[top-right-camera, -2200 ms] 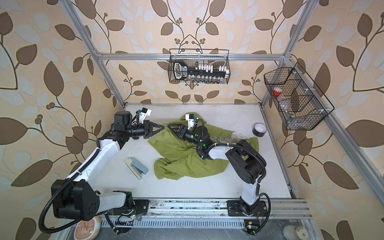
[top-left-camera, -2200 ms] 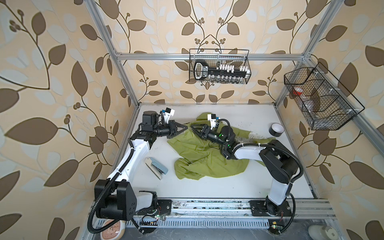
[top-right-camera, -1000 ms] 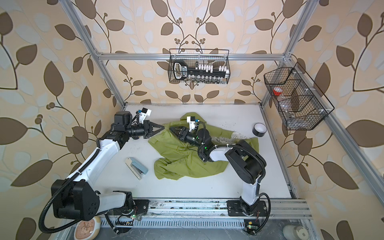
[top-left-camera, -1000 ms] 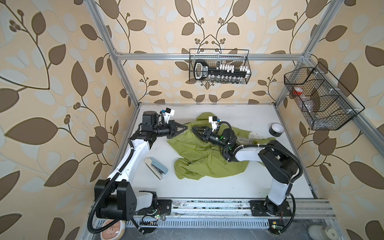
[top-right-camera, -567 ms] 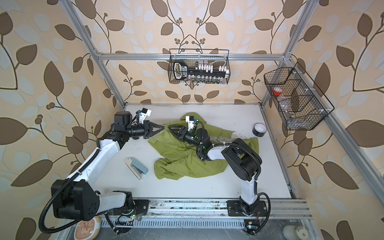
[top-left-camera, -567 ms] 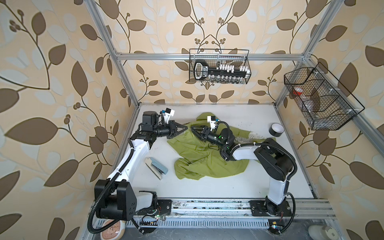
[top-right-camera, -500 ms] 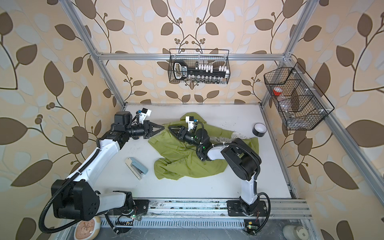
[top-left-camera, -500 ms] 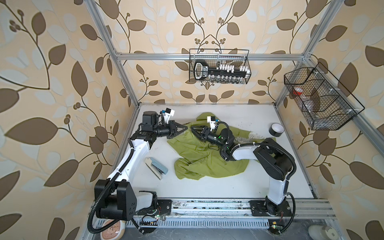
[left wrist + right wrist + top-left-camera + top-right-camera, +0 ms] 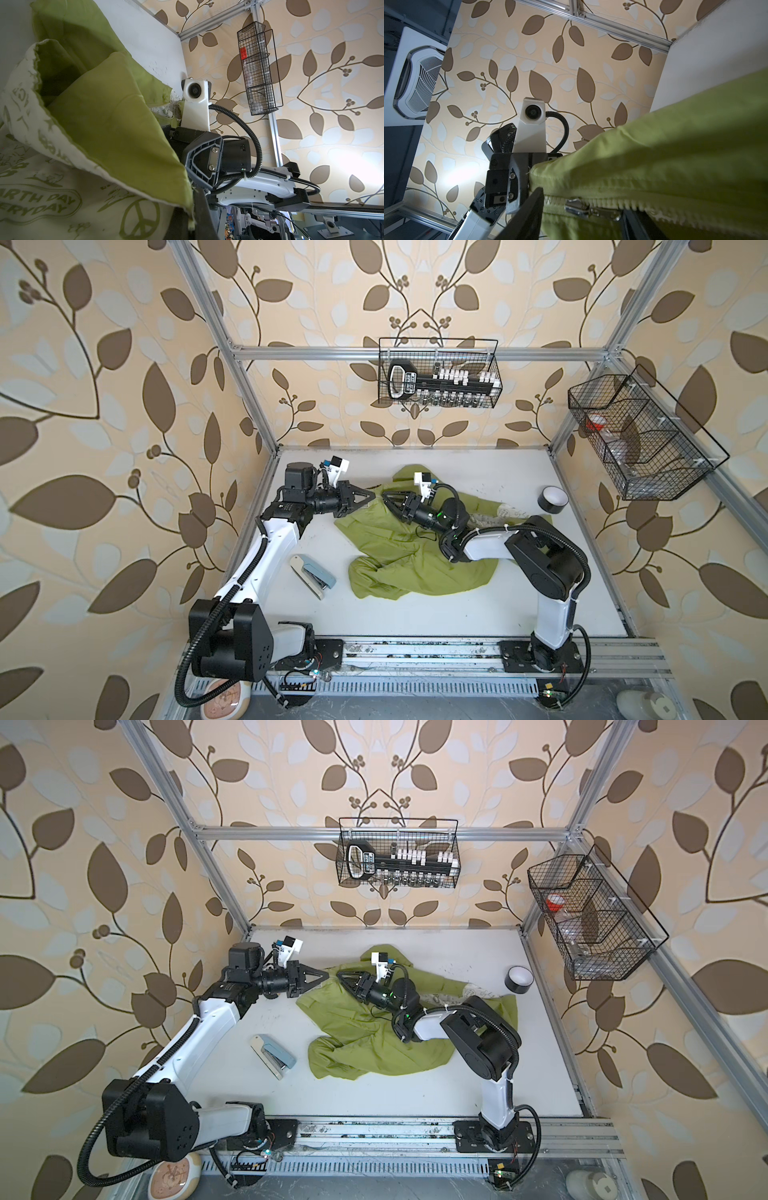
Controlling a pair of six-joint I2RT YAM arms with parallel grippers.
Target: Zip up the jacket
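Plainly legible in green print on the jacket (image 9: 116, 116) lining (image 9: 52, 187): "ARTH DAY" over "ERYDAY", first letters cut off by the frame, beside a peace sign. Crumpled in lime-green folds across the middle of the table (image 9: 415, 614), one corner drawn out toward the back left. Clamped on that corner, the left gripper (image 9: 371, 498). Set astride the zipper, jaws apart, the right gripper (image 9: 388, 502), with the metal slider (image 9: 577, 207) between its fingers (image 9: 527, 209); no brand readable on it. Nearly tip to tip, both grippers. Near the cloth's left edge but apart from it, a stapler (image 9: 313, 576); by the right rim, a tape roll (image 9: 552, 498). Open white surface along the front rail and the back wall. On the walls, two wire baskets (image 9: 438, 373); label on the black item inside too small to read.
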